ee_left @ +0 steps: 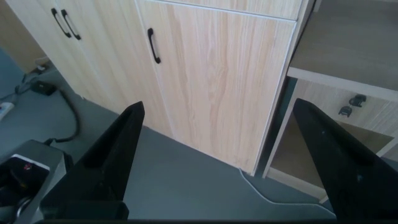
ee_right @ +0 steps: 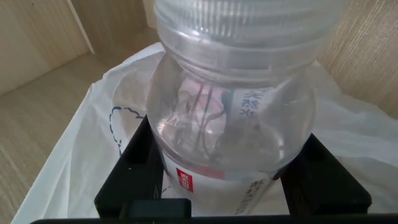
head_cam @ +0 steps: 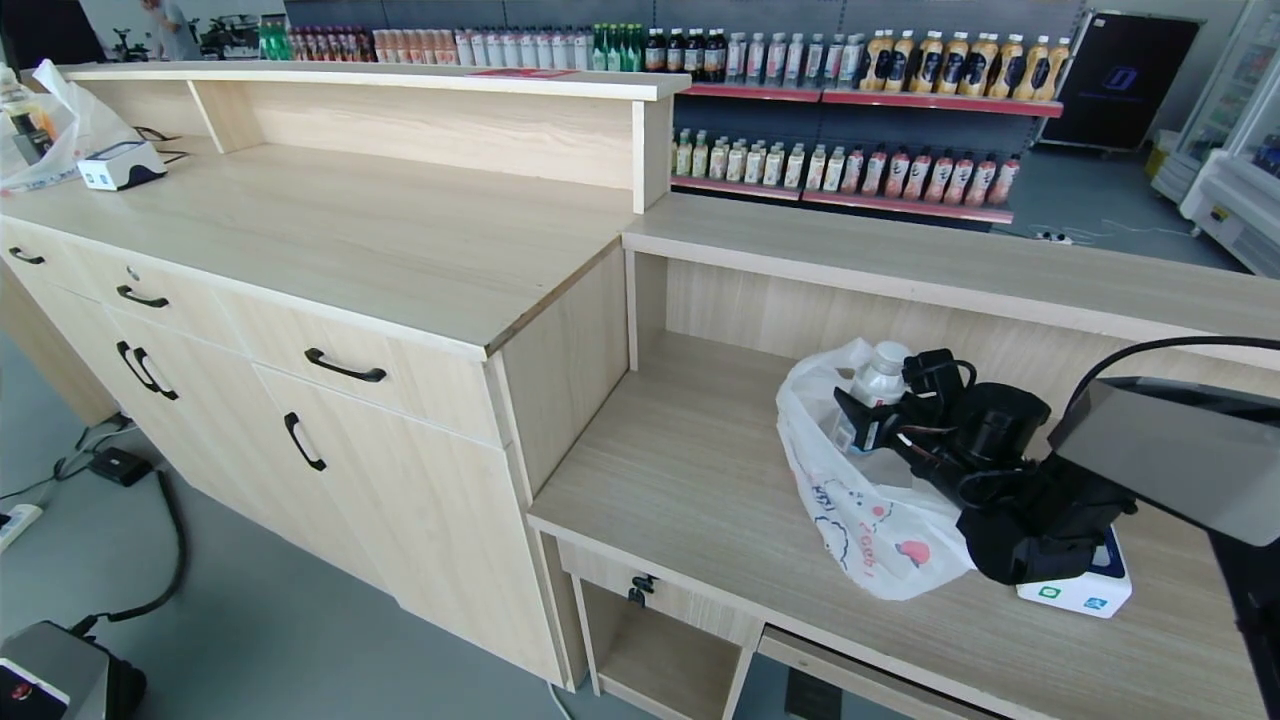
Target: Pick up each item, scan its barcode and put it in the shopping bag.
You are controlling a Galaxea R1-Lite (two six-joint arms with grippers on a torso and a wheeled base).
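Note:
A clear plastic bottle [head_cam: 882, 374] with a white cap stands upright in the mouth of the white shopping bag [head_cam: 868, 525] on the lower desk [head_cam: 690, 470]. My right gripper [head_cam: 868, 415] is shut on the bottle; its black fingers [ee_right: 132, 177] clamp both sides of the bottle [ee_right: 233, 124], with the bag [ee_right: 74, 162] spread below it. A white scanner box [head_cam: 1085, 590] lies on the desk partly hidden by the right arm. My left gripper [ee_left: 217, 168] hangs low over the grey floor in front of the cabinet, open and empty.
A taller counter [head_cam: 330, 235] with drawers and doors stands to the left, carrying another white device [head_cam: 120, 165] and a bag [head_cam: 50, 130]. Shelves of drink bottles [head_cam: 840, 110] line the back. Cables and a black box [head_cam: 118, 465] lie on the floor.

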